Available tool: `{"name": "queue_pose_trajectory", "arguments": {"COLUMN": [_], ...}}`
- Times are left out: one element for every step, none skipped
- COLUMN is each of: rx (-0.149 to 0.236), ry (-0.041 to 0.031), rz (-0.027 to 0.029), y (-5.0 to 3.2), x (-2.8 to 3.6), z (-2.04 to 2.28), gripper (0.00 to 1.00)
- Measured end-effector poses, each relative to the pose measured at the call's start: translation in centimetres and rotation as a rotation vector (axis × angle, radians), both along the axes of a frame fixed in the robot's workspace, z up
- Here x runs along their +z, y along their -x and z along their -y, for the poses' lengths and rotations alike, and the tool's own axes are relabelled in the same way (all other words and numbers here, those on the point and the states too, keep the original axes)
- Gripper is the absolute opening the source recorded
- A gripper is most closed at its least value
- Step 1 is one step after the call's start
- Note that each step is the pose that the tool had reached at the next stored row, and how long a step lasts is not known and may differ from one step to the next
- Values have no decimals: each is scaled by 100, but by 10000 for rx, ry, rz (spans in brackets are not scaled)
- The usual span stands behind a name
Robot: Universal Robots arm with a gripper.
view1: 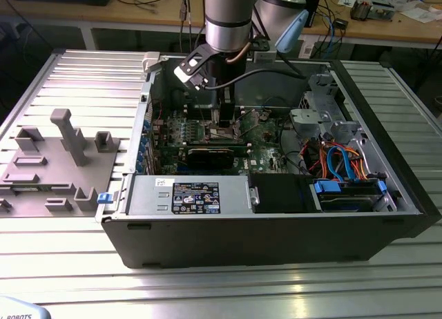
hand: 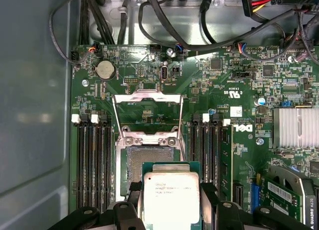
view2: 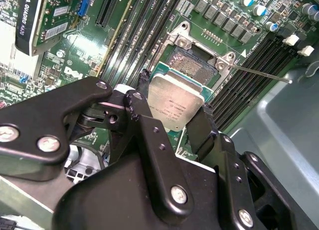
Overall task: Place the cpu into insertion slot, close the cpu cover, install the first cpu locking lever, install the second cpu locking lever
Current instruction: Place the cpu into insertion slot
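My gripper [view2: 174, 111] is shut on the cpu [view2: 174, 103], a flat square chip with a silvery top, one black finger on each of two opposite edges. In the first wrist view the cpu [hand: 171, 195] hangs partly over the insertion slot [hand: 149, 163], whose dark centre lies uncovered. The cpu cover [hand: 148, 96] stands flipped open beyond the slot, a thin metal frame with a window. Two thin locking levers [hand: 115, 125] rise along the socket's sides, and one lever [view2: 264, 74] sticks out sideways. In the exterior view the gripper [view1: 222, 119] reaches down into the open computer case over the slot [view1: 221, 131].
Long memory slots [hand: 92, 160] flank the socket on both sides. A black expansion card [view1: 207, 155] sits in front of it, with a power supply [view1: 193, 195] nearer still. Coloured cables [view1: 338, 160] fill the case's right. A grey fixture [view1: 62, 146] stands on the table [view1: 207, 291] at left.
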State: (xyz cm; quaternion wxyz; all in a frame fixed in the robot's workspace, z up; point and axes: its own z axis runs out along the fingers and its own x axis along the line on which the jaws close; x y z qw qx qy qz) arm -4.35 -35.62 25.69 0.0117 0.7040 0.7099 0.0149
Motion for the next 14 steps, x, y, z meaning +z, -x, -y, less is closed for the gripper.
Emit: {"name": "queue_pose_trajectory", "arguments": {"rx": [0,0,0,0,0,0,0,0,0,0,0,0,0,0], "ry": [0,0,0,0,1,1,1,0,0,0,0,0,1,1], "rz": [0,0,-1,0,-1,-1,0,0,0,0,0,0,-1,-1], "y": [0,0,0,0,0,0,0,0,0,0,0,0,0,0], "x": [-3,-5,-7,-9,-12,-14,-17,-19,-21,-24,-27,-29,-32,-33], "z": [0,0,0,0,0,0,0,0,0,0,0,0,0,0], "gripper": [55,55,55,55,55,55,55,55,55,55,55,55,55,55]}}
